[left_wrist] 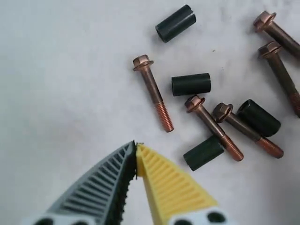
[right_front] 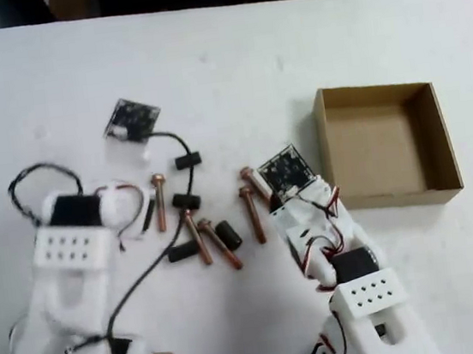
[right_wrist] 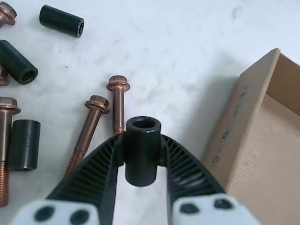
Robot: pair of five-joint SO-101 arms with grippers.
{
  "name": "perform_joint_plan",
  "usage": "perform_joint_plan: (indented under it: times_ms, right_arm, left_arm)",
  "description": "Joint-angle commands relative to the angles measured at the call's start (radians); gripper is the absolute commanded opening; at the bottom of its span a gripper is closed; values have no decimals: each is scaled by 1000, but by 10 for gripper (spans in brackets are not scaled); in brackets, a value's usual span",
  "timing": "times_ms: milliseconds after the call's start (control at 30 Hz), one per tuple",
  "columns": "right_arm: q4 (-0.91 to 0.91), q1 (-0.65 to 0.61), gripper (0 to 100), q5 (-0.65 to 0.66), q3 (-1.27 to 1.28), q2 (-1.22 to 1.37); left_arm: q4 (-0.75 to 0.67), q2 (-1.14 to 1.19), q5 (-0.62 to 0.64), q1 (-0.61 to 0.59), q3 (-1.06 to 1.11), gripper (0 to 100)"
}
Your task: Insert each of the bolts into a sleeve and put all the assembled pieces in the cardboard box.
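Note:
My right gripper [right_wrist: 143, 140] is shut on a black sleeve [right_wrist: 142, 152], held upright with its bore facing up, just above the table between two copper bolts [right_wrist: 118, 105] and the cardboard box [right_wrist: 262, 140]. My left gripper [left_wrist: 136, 146] is shut with nothing in it and hangs over bare table short of the pile. Several copper bolts [left_wrist: 153, 93] and black sleeves [left_wrist: 191, 84] lie loose there; one bolt [left_wrist: 246, 129] lies against a sleeve [left_wrist: 258, 117]. In the high view the bolts [right_front: 196, 234] and sleeves [right_front: 186, 201] lie between the arms, and the box [right_front: 372, 89] stands open at the right.
A black cable [right_front: 145, 274] runs from the left arm across the table beside the pile. The right arm [right_front: 363, 291] stands close to the box's near left corner. The strip along the table's far edge is bare white surface.

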Motion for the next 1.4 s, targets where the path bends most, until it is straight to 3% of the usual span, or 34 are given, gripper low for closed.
perform_joint_plan:
  times_ms: [0,633,733,1133,1367]
  right_arm:
    - [-24,-4,16,-8,-6,-24]
    - [-31,1,17,-15,35,-24]
    - [-31,1,17,-15,35,-25]
    - [-33,1,17,-15,35,-25]
    - [-33,2,17,-15,37,-25]
  left_arm:
    - [-26,151,84,15,-101,24]
    - [-25,754,285,16,-497,25]
    - [-21,834,285,16,-562,76]
    - [-26,1055,285,16,-715,116]
    - [-20,1158,381,16,-784,116]
